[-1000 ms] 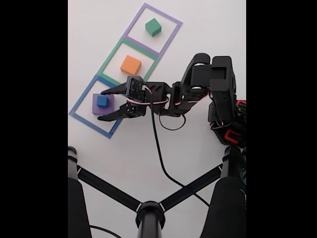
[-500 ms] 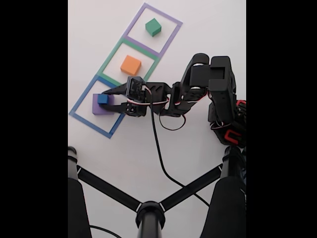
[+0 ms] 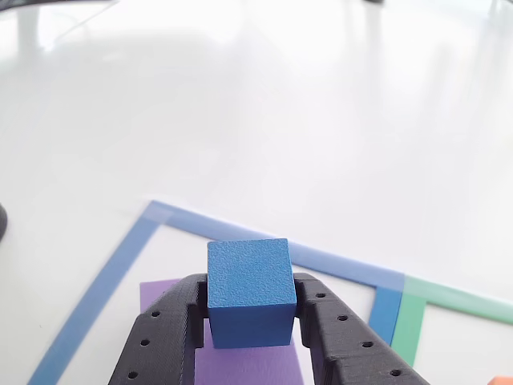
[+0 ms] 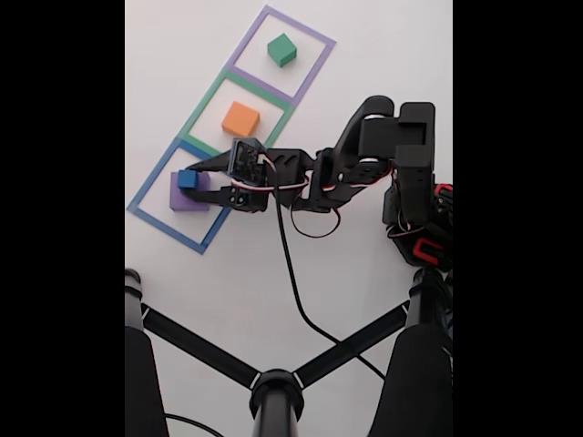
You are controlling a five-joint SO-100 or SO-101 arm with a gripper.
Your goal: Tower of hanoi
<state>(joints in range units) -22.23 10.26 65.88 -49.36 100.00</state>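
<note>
My gripper (image 3: 250, 317) is shut on the blue cube (image 3: 249, 289), its black fingers (image 3: 164, 333) pressed to the cube's two sides. Beneath the cube lies the flat purple block (image 3: 248, 365), inside the blue tape square. The fixed view shows the gripper (image 4: 193, 182) holding the blue cube (image 4: 187, 179) over the purple block (image 4: 189, 198); whether the cube still touches the purple block I cannot tell. An orange block (image 4: 240, 119) sits in the green tape square and a green block (image 4: 281, 49) in the purple tape square.
Three tape squares run in a diagonal row on the white table (image 4: 364, 55). The arm's base (image 4: 414, 209) stands at the right in the fixed view. Black stand legs (image 4: 273, 382) and a cable (image 4: 296, 282) cross the lower part.
The gripper was open around the blue cube a second ago; it has closed on the cube and the cube has shifted slightly up in the fixed view. The arm's shoulder has moved a little.
</note>
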